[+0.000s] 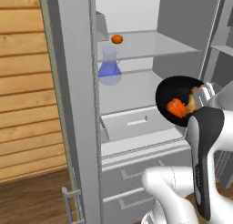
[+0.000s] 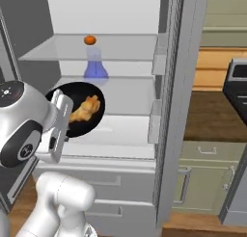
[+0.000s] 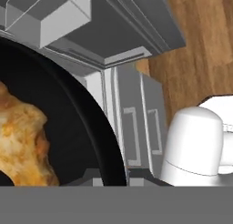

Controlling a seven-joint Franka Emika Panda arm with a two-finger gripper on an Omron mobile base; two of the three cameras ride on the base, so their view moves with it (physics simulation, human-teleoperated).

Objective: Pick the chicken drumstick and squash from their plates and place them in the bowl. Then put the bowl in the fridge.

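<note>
The fridge (image 1: 77, 82) stands open, its white inside and glass shelves (image 2: 116, 94) facing me. My gripper (image 1: 203, 92) is shut on the rim of the glossy black bowl (image 1: 169, 92), which hangs tilted in the air in front of the lower shelf. In the bowl lie the bright orange squash (image 1: 176, 108) and the golden-tan chicken drumstick (image 2: 86, 109). From the right base the gripper (image 2: 65, 106) sits at the bowl's (image 2: 77, 127) left rim. In the hand view the bowl (image 3: 77, 123) and drumstick (image 3: 22, 136) are at the left, by the gripper (image 3: 113, 177). The plates are out of view.
A translucent blue jug (image 1: 109, 66) stands on the middle shelf and an orange fruit (image 1: 117, 38) on the upper one. Pale drawers (image 1: 136, 123) lie below the bowl. The fridge door (image 2: 181, 96) with bins stands to the right, a wood-panelled wall (image 1: 22, 82) to the left.
</note>
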